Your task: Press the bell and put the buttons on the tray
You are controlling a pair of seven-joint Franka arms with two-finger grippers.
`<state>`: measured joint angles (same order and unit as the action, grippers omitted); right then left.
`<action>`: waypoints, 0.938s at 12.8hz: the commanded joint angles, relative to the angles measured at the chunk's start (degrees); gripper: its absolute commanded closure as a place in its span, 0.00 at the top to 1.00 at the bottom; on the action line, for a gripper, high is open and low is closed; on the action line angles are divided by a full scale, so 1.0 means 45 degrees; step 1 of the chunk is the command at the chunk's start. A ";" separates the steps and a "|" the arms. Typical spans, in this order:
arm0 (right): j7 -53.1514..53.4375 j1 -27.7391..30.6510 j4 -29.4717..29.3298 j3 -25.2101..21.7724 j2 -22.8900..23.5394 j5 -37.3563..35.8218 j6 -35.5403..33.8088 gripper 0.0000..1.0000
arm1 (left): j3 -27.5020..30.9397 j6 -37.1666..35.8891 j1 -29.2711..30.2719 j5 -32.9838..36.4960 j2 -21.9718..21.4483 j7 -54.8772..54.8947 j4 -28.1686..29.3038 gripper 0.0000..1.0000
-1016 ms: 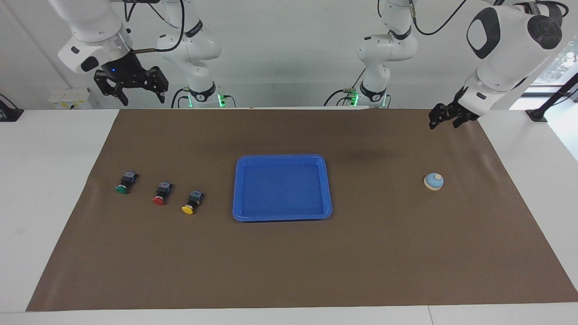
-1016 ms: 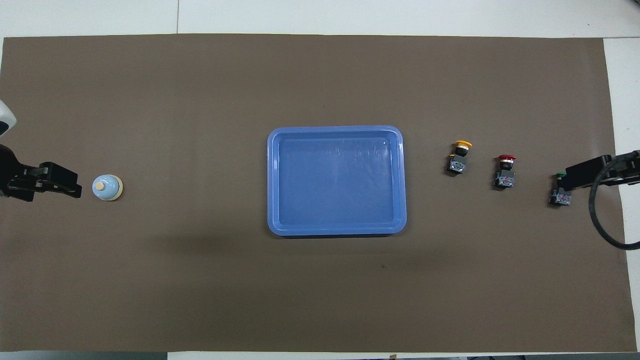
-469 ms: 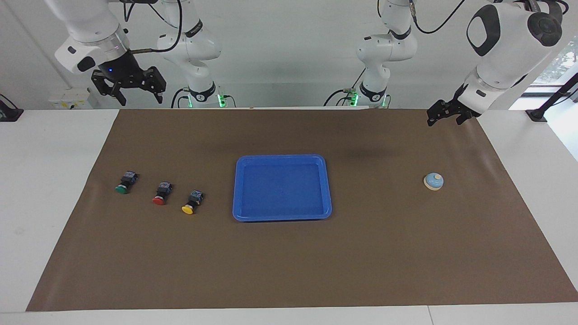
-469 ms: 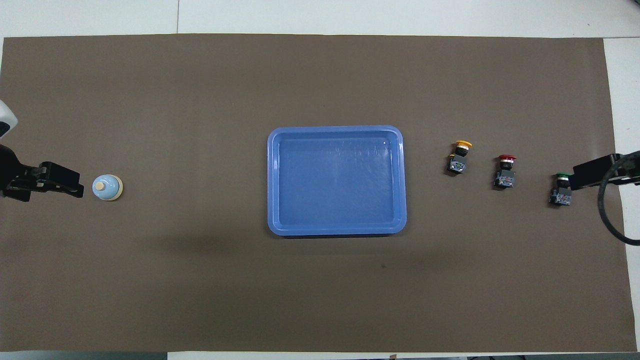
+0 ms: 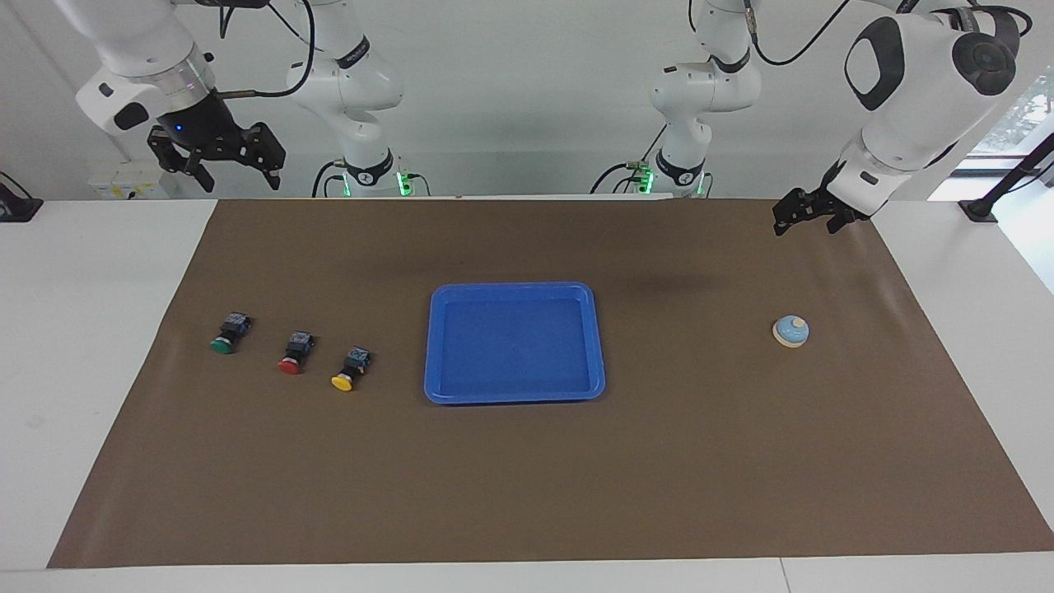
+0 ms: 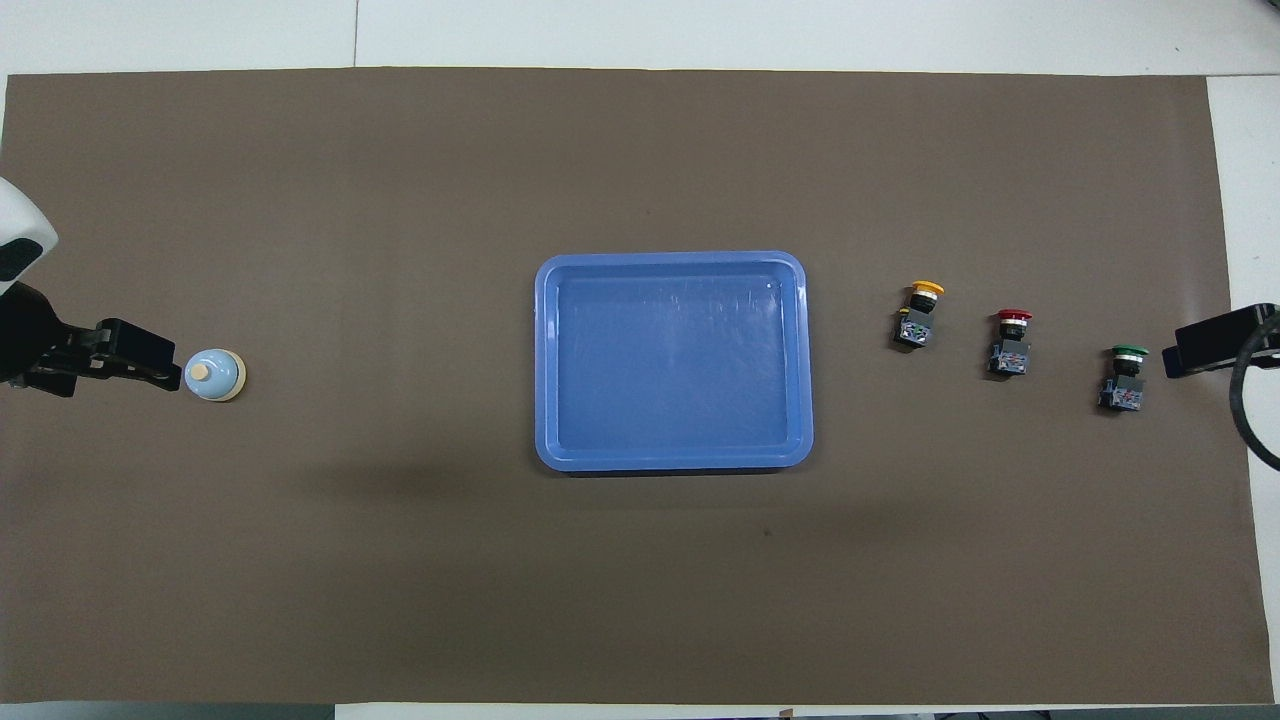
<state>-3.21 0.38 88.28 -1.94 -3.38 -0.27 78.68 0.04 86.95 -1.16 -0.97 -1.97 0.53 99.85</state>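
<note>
One bell (image 5: 791, 331) sits on the brown mat (image 5: 527, 478) that covers the surface, toward the left arm's end: a small round dome with a light blue top, a pale knob at its crown and a cream-white rim around the base.

There are three push-buttons, each lying on its side with a black body and a round mushroom cap. They form one row toward the right arm's end of the surface, well apart from each other. The green button (image 5: 226, 333) is outermost, the red button (image 5: 294, 354) is in the middle, and the yellow button (image 5: 351, 370) is the one closest to the tray. Their caps point away from the robots.

One bright blue tray (image 5: 435, 346), flat and rectangular with rounded corners and a raised rim, lies at the centre of the mat between the buttons and the bell. Nothing is in it.

The left tool (image 5: 805, 216) hangs in the air over the mat's edge at the robots' end, well above the bell; it is fully open. The right tool (image 5: 216, 158) is raised high over the robots' end of the surface, its fingers (image 5: 272, 169) spread and grasping nothing.
</note>
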 commanded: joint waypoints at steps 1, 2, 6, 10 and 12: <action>-0.0498 0.0267 0.0984 0.0080 -0.0596 0.0100 0.0423 1.00 | 0.0147 0.0151 -0.0151 0.0039 -0.0207 -0.0059 -0.0100 1.00; -0.0479 0.0190 0.1548 0.0080 -0.0790 0.0080 0.1045 1.00 | 0.0147 0.0132 -0.0151 0.0039 -0.0208 -0.0079 -0.0100 1.00; 0.1409 -0.0607 0.5335 0.0353 -0.1437 0.0080 0.4988 1.00 | 0.0166 0.0131 -0.0015 0.0039 -0.0227 -0.0099 -0.0100 1.00; 0.2412 -0.1119 0.6690 0.0373 0.0568 0.0080 0.8523 1.00 | 0.0166 0.0131 -0.0015 0.0039 -0.0227 -0.0099 -0.0100 1.00; 0.2431 -0.1139 0.6942 0.0373 0.1743 0.0080 1.0417 1.00 | 0.0166 0.0131 -0.0014 0.0039 -0.0227 -0.0099 -0.0100 1.00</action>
<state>7.40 -5.06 119.31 -0.12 -0.21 -0.27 119.83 0.60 87.04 -1.11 -0.97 -2.47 0.53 99.35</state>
